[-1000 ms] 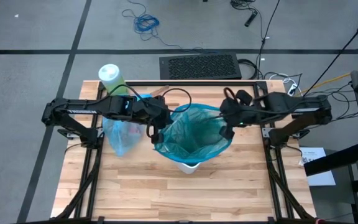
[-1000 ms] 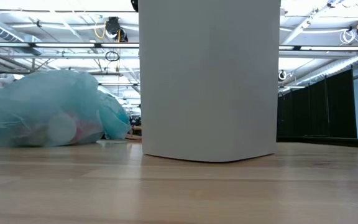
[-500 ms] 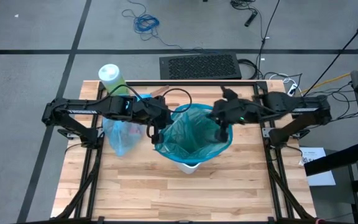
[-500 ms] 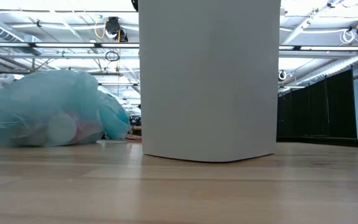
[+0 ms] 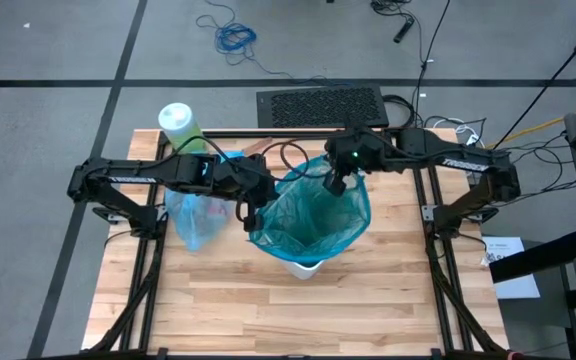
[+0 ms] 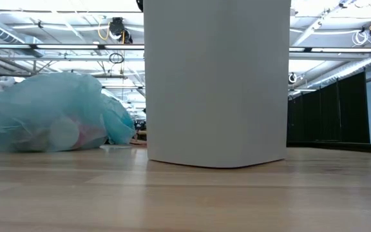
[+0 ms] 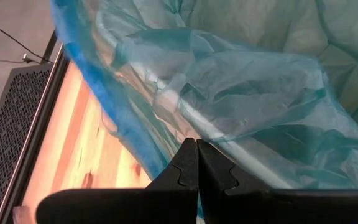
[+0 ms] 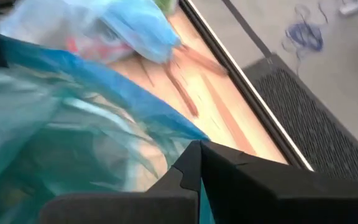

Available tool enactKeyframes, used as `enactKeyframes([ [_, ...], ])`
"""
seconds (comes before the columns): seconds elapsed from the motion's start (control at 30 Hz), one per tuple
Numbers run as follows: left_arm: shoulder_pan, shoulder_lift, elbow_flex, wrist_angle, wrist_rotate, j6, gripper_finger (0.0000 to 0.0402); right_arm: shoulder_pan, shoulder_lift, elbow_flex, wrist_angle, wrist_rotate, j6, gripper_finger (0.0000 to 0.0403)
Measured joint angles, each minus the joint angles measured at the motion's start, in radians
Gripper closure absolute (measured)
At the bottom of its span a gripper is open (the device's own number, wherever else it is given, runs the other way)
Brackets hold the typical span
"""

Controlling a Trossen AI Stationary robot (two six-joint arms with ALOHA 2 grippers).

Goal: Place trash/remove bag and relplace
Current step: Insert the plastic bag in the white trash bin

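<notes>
With the filled old bag (image 5: 196, 215) set aside left, I judge replacement nearly done: my left gripper (image 5: 251, 213) and right gripper (image 5: 334, 186), both pinched together on the teal liner (image 5: 310, 215), seat it over the wastebasket (image 6: 216, 84).

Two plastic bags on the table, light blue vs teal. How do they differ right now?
The light blue bag lies slumped on the table, bunched shut, with pale trash showing through it. The teal bag stands open-mouthed, draped over the white wastebasket. The light blue bag is paler, smaller and untouched; the teal bag has the left gripper and the right gripper at its rim. Both are thin crinkly plastic.
</notes>
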Motion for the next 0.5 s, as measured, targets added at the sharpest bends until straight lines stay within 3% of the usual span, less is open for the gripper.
enactKeyframes([
  [0.5,-0.001,-0.015,0.000,0.004,-0.007,0.013,0.0401,-0.018,0.050,0.000,-0.146,-0.056,0.076,0.0403],
])
